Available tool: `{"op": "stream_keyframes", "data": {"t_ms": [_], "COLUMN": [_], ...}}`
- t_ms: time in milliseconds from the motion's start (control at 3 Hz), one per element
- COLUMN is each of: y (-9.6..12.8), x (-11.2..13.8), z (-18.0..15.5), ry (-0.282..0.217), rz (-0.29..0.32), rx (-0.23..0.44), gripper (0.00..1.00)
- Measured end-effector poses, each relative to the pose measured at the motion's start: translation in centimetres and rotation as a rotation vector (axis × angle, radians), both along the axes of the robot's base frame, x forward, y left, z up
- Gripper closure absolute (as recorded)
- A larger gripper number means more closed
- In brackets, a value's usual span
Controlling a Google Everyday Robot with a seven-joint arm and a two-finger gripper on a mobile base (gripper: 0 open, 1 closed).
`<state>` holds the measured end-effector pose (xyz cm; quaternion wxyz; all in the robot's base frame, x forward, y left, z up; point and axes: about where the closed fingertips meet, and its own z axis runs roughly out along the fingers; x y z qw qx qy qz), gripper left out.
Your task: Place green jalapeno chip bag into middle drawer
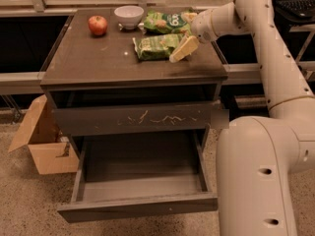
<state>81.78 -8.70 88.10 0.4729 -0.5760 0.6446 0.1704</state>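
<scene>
The green jalapeno chip bag lies flat on the dark cabinet top, right of centre. It is light green and crinkled. My gripper reaches in from the right and sits at the bag's right end, low over the top and touching or nearly touching the bag. The middle drawer is pulled out wide below, with a smooth front and nothing showing inside. Above it is the shut drawer front with white scratch marks.
A second green bag with a dark oval logo lies behind the jalapeno bag. A white bowl and a red apple stand at the back left. A cardboard box sits on the floor at left. My base stands right of the drawers.
</scene>
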Motion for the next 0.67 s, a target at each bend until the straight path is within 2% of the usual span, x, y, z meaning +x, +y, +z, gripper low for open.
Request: {"op": "stream_keyframes", "data": {"t_ms": [667], "y": [0.01], "x": [2.20], "z": [-1.53], "ry": [0.027], "rz": [-0.051], "rx": [0.004], "gripper": [0.00]}}
